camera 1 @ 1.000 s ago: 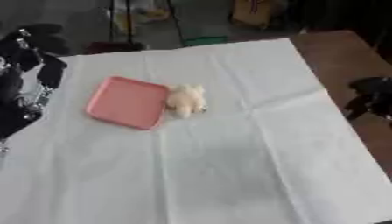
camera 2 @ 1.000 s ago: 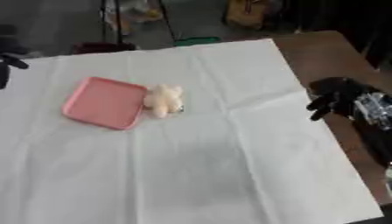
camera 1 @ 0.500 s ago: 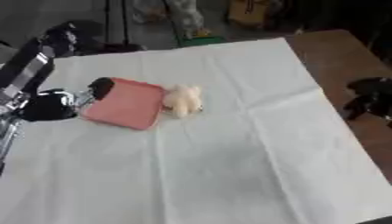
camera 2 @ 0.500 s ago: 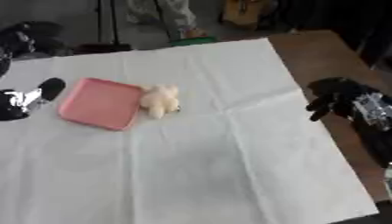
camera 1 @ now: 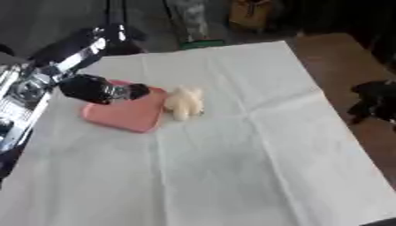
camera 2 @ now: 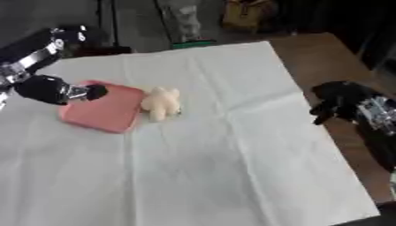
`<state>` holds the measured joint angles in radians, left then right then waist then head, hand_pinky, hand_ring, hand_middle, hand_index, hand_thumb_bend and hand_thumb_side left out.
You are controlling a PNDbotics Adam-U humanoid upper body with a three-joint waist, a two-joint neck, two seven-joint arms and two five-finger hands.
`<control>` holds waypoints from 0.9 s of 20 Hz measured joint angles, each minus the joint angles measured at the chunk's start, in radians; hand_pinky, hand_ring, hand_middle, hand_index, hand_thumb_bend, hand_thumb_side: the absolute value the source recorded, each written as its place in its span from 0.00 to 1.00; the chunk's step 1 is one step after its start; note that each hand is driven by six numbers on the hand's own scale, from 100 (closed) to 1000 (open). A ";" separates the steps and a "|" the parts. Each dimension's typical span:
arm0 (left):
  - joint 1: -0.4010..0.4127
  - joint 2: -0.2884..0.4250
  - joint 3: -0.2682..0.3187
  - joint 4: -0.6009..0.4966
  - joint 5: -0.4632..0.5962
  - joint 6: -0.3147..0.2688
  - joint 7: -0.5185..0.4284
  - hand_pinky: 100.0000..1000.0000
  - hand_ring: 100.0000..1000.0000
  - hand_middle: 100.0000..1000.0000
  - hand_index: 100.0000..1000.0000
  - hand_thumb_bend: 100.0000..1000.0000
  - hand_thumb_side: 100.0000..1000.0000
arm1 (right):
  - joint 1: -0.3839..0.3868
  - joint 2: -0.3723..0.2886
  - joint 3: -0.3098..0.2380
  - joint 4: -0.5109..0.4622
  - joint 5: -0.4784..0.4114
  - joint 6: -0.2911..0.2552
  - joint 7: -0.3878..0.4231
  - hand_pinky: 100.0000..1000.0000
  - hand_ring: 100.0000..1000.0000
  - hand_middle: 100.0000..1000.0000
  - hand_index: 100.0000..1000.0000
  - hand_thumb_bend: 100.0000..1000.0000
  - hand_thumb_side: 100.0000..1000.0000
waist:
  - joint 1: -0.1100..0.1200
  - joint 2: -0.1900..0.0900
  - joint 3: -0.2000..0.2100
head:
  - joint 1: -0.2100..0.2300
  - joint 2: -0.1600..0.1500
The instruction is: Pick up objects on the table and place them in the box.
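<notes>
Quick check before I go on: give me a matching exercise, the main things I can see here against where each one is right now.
Things:
1. pink tray
2. cream soft toy
3. left hand
4. right hand

Places:
A. off the white cloth, over the brown tabletop at the right edge
B. lying on the cloth, against the tray's right side
C. above the tray's far left part
D. flat on the cloth, left of the middle

Pairs: 1-D, 2-B, 3-C, 4-A

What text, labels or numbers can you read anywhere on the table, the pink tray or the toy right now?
None readable. The pink tray, the cream plush toy and the white cloth show no print. The left hand over the tray and the right hand show no legible markings.
</notes>
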<state>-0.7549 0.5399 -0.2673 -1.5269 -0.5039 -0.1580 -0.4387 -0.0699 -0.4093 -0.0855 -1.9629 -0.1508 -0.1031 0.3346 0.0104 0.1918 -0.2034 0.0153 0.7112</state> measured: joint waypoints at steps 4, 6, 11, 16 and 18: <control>-0.050 -0.045 -0.015 0.110 -0.067 -0.001 0.032 0.84 0.80 0.87 0.91 0.66 0.66 | -0.001 0.000 0.001 0.000 0.000 0.002 0.005 0.47 0.57 0.71 0.67 0.00 0.91 | 0.001 0.000 -0.008 | 0.005 0.000; -0.061 -0.073 -0.019 0.165 -0.101 0.000 0.061 0.84 0.80 0.87 0.92 0.64 0.68 | -0.002 0.000 0.004 0.000 0.000 0.002 0.007 0.47 0.57 0.71 0.67 0.00 0.91 | 0.004 0.000 -0.017 | 0.009 0.000; -0.071 -0.131 -0.038 0.300 -0.184 -0.025 0.136 0.86 0.80 0.87 0.95 0.62 0.74 | -0.005 0.000 0.007 0.002 -0.001 0.002 0.011 0.47 0.57 0.71 0.67 0.00 0.91 | 0.006 0.000 -0.024 | 0.012 0.000; -0.075 -0.163 -0.043 0.426 -0.265 -0.078 0.181 0.87 0.80 0.87 0.97 0.62 0.76 | -0.009 0.000 0.007 0.004 -0.001 0.003 0.012 0.47 0.57 0.71 0.67 0.00 0.92 | 0.007 0.000 -0.028 | 0.014 0.000; -0.076 -0.172 -0.042 0.461 -0.299 -0.096 0.196 0.86 0.80 0.87 0.97 0.61 0.76 | -0.009 0.000 0.007 0.005 -0.001 0.003 0.012 0.47 0.57 0.71 0.67 0.00 0.92 | 0.007 0.000 -0.029 | 0.013 0.000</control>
<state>-0.8310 0.3683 -0.3096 -1.0663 -0.8025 -0.2543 -0.2424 -0.0788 -0.4093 -0.0786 -1.9582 -0.1516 -0.1003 0.3469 0.0171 0.1921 -0.2328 0.0288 0.7111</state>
